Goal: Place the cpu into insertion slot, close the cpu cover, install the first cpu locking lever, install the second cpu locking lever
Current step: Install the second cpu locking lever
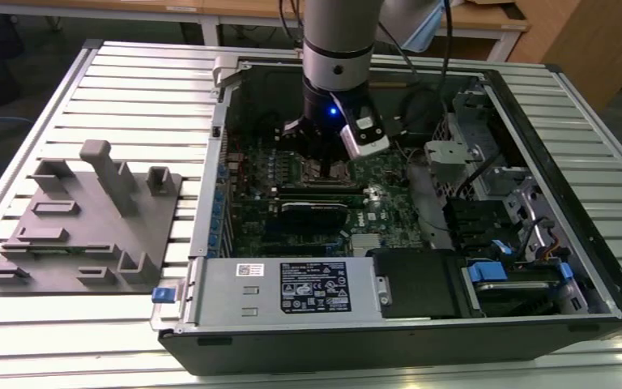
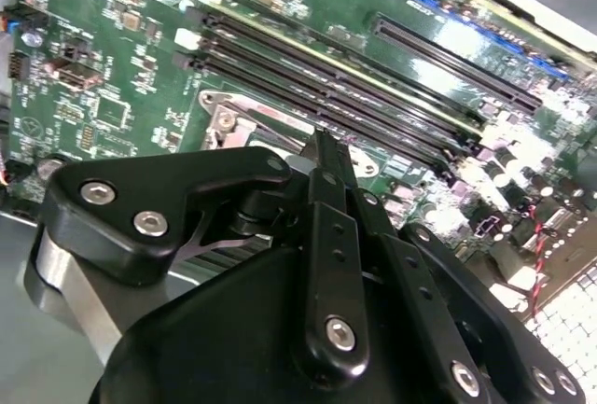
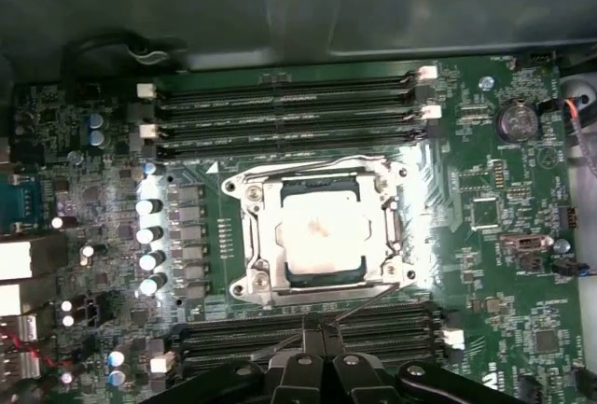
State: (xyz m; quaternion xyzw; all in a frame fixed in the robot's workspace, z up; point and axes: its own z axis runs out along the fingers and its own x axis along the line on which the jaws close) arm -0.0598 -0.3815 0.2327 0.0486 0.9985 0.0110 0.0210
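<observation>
Black pincer (image 3: pixel 317 337) beside silvery cpu cover (image 3: pixel 322 233)

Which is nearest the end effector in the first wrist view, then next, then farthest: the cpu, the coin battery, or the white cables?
1. The cpu, seated in the socket, just ahead of the end effector.
2. The coin battery, off toward a board corner.
3. The white cables, beyond the memory slots.

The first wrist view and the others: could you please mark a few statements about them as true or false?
1. The small square silvery-grey chip lies in the square silver-rimmed socket. True.
2. The thin silvery metal frame plate stands raised open. False: it lies flat around the chip.
3. The black gripper is outside the black computer case. False: it is inside, over the green motherboard.
4. Long black memory slots run along two opposite sides of the socket. True.
</observation>
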